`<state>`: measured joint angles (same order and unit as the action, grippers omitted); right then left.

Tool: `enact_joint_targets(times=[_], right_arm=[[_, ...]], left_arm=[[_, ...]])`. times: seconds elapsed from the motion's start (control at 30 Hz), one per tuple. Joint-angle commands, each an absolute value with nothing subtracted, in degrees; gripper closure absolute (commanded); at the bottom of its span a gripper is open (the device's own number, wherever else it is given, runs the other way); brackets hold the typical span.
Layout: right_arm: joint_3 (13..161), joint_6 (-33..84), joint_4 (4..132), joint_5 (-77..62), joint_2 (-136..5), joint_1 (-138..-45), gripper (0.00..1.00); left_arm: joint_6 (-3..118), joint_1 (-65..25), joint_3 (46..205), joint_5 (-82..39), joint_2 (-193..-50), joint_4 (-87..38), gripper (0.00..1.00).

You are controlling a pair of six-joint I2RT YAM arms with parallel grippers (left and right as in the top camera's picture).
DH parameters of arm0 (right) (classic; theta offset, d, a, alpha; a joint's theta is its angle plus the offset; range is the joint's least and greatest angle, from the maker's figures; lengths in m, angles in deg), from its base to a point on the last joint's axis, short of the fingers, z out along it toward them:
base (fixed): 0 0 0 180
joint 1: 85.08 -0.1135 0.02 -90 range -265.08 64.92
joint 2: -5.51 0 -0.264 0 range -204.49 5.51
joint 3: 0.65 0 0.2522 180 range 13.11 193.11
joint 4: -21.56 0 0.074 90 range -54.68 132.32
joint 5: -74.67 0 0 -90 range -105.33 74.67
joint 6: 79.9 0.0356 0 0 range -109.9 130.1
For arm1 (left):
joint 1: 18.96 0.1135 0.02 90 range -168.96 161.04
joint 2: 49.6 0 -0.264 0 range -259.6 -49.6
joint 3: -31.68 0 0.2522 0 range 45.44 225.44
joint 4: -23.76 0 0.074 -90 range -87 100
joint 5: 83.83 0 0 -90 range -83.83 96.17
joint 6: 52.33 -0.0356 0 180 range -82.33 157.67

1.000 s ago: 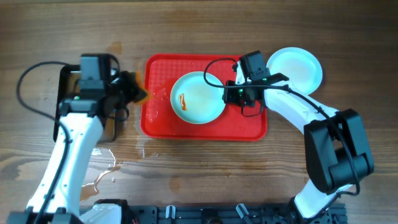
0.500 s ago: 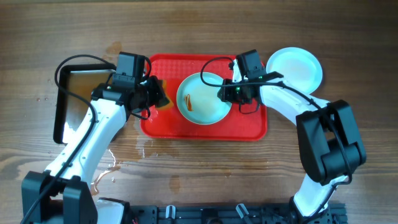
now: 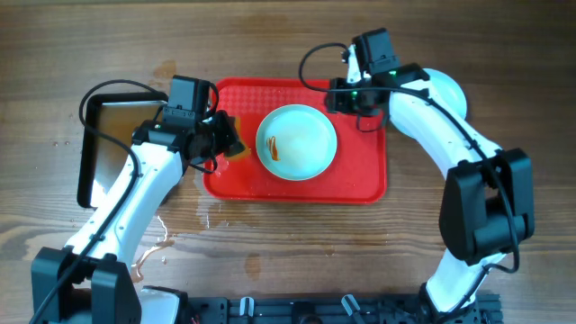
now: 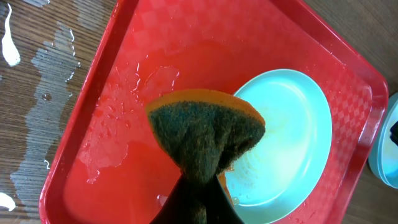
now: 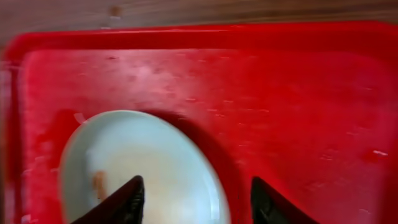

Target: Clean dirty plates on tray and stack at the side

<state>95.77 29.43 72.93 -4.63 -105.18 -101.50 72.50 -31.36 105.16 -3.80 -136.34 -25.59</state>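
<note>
**Scrubbing setup with one smeared plate sitting in the tray**

So the dirty plate is lying flat pretty much in the middle of the red tray, a bit toward the far edge. It has a small orange sauce smear on its left half. The tray floor left of it looks wet and glossy in the left wrist view.

A second plate sits off the tray on the surface, just past the tray's far right corner. It's mostly covered by the right arm, so I can't tell if it's clean.

The left end effector is clamped tight on a sponge, green scouring side facing up with an orange edge. It hangs over the tray's left part, right beside the plate rim.

The right end effector is over the tray's far right area with its fingers apart and nothing between them.

Further left there's a black-rimmed pan, and some water puddles on the wood near the front.
</note>
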Motion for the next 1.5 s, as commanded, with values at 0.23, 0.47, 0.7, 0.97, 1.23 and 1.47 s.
enact_joint_targets(times=[0.23,0.47,0.7,0.97,1.23,1.47], right_arm=[[95.9,22.1,76.6,-1.7,-110.3,-101.0,0.51],[95.9,22.0,76.8,2.0,-114.9,-101.0,0.60],[95.9,20.6,79.4,2.7,-115.1,-101.6,0.70],[91.4,21.8,76.9,2.7,-115.1,-101.6,0.82],[89.1,29.9,72.8,2.7,-115.1,-102.6,0.96],[89.1,31.1,71.3,1.6,-115.1,-105.8,0.96]], left_arm=[[73.0,-31.6,105.1,-4.5,-136.6,-25.4,0.96],[73.0,-31.6,105.1,-4.5,-136.6,-25.5,0.96],[73.0,-31.6,105.1,-4.5,-136.6,-25.5,0.96],[73.0,-31.6,105.1,-4.5,-136.6,-25.5,0.96],[73.1,-32.4,105.1,-4.6,-136.7,-22.8,0.96],[73.1,-37.4,105.1,-4.5,-137.0,-18.3,0.96]])
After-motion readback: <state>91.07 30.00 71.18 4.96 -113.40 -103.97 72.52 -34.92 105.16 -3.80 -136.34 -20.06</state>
